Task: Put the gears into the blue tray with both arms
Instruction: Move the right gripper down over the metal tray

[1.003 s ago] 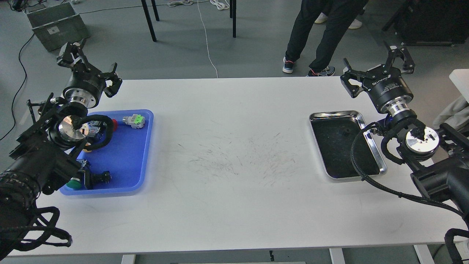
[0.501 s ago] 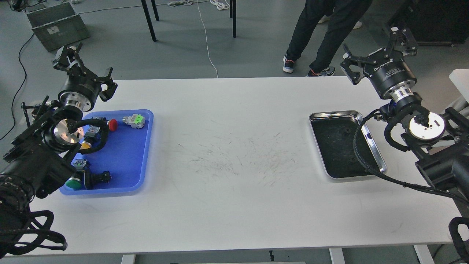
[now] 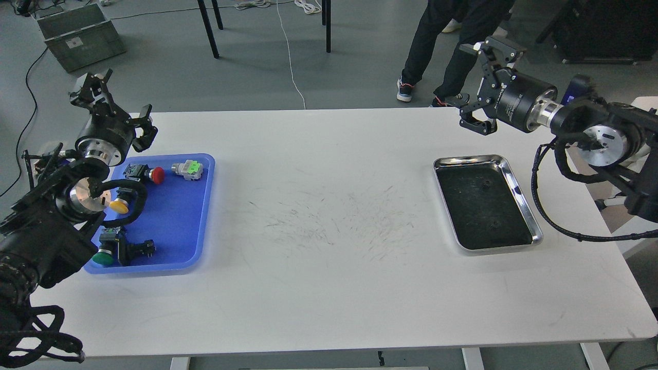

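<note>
Our left gripper [image 3: 110,103] hangs spread and empty just beyond the blue tray [image 3: 177,241]. Our right gripper [image 3: 483,85], fingers apart and empty, hovers beyond the steel tray [image 3: 524,200], where two gears [image 3: 485,186] lie below it.

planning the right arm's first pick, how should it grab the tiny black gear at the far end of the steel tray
Take the tiny black toothed gear by its outer rim, coming straight down from above with the right hand. It seems to lie flat on the dark floor of the shiny steel rectangular tray, away from the raised rim, so a side approach looks blocked. Detail is too small to judge tooth alignment.
</note>
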Robot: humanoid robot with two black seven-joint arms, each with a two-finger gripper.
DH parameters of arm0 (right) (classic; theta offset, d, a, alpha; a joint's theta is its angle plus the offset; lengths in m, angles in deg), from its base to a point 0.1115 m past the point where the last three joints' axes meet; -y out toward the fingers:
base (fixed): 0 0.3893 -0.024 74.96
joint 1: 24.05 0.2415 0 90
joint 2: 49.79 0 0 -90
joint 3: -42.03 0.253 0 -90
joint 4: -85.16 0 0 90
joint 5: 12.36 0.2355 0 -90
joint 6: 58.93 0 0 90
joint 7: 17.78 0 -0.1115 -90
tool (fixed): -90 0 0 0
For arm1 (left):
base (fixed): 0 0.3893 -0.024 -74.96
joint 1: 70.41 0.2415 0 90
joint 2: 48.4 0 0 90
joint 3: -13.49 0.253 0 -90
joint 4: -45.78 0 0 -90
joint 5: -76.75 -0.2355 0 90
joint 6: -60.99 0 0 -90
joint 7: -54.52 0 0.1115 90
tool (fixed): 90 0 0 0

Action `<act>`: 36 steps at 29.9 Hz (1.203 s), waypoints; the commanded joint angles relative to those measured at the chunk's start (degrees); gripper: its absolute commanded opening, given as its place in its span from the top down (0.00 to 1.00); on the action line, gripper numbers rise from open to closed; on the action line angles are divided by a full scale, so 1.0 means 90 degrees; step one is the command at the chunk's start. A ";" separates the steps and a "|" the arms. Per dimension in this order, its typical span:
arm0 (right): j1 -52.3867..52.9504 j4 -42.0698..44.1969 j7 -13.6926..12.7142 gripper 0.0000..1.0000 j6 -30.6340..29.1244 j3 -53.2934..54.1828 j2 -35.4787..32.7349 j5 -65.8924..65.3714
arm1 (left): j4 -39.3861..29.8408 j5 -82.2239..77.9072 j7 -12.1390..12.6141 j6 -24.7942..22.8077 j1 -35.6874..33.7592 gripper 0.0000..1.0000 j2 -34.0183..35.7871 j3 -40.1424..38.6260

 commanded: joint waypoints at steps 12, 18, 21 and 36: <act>0.1432 -0.0476 -0.0929 0.01 0.0073 -0.2913 0.0265 -0.4150 | 0.0008 0.0016 -0.0447 -0.0008 0.0024 0.02 0.0021 0.0000; 0.0984 0.0158 -0.0959 0.01 0.0209 -0.2923 0.0880 -0.4922 | 0.0018 0.0016 -0.0447 -0.0018 0.0044 0.02 -0.0018 0.0010; 0.0730 0.0597 -0.0959 0.01 0.0219 -0.2923 0.0968 -0.4962 | 0.0018 0.0007 -0.0438 -0.0018 0.0073 0.02 -0.0027 0.0029; -0.0296 0.1770 -0.0950 0.01 0.1049 -0.2894 0.1437 -0.4971 | 0.0018 -0.0003 -0.0438 -0.0018 0.0063 0.02 -0.0262 0.0039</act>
